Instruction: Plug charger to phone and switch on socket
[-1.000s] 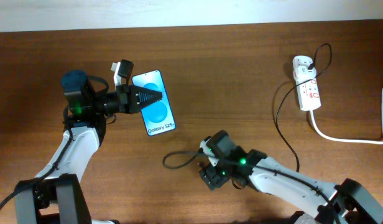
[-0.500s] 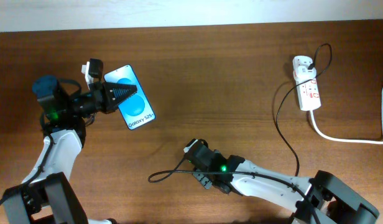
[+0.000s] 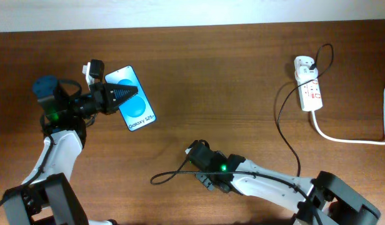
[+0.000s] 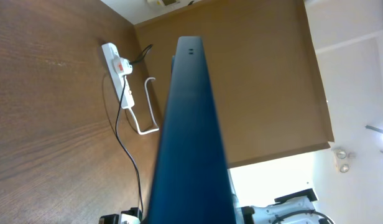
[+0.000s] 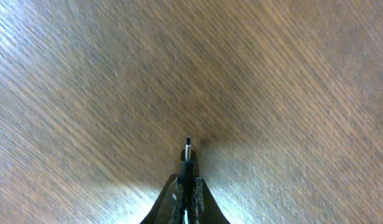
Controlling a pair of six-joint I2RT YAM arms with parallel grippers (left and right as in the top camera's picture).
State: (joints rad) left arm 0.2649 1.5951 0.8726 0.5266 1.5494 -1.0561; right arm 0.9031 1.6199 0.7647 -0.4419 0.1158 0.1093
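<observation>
A brown wood-grain table (image 3: 242,75) fills the overhead view, with a pale strip of wall beyond its far edge. Toward the left edge, our left claw (image 3: 129,95) is clenched on the slim black-edged smartphone with the bright blue screen (image 3: 141,114). The phone seems to be held clear of the wood. The end with the lettering is free and turned toward the table's middle, which we judge offers that end to the plug.

Near the far right corner lies the small white power strip with red marks (image 3: 309,84). Its thick white cord (image 3: 349,139) trails off the right edge, and a white adapter (image 3: 303,62) is seated at its far end. From there the long thin black charger cable (image 3: 277,119) runs toward the near edge.

There our right claw (image 5: 186,186) is pinched tight around the cable's end, low over bare wood. The small plug tip (image 5: 188,146) pokes out ahead of the fingers. We think gripping just behind the tip keeps it stiff for aiming. Phone and plug are well apart.
</observation>
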